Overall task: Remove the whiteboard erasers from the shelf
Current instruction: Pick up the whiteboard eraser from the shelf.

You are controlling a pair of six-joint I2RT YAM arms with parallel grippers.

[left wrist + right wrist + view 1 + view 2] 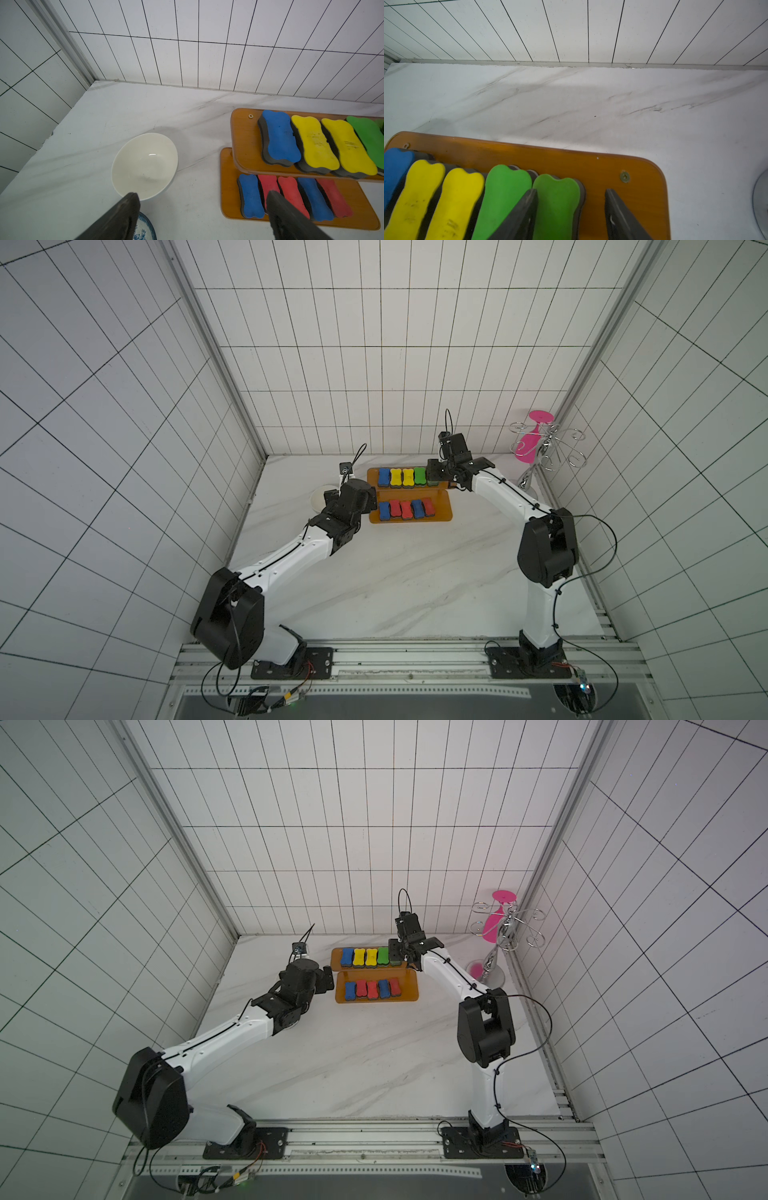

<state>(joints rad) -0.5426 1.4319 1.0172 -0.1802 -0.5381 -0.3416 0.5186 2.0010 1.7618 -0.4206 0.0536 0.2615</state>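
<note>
The shelf [442, 510] is an orange-brown two-tier stand near the back wall. Its upper board [602, 168] holds a blue eraser [280, 137], two yellow ones [315, 143] and two green ones [504, 193]. On the lower board [228, 187] lie two blue erasers [250, 195] and three red ones [291, 191]. My right gripper [571, 191] is open and straddles the end green eraser [558, 199]: one finger sits between the two green ones, the other stands apart from it over bare board. My left gripper [202, 193] is wide open and holds nothing, above the table beside the lower board.
A white bowl [145, 164] stands on the table left of the shelf, with a blue-patterned dish [145, 228] beside it. A silver wire rack [548, 448] holding a pink glass [530, 443] stands at the back right corner. Tiled walls enclose three sides.
</note>
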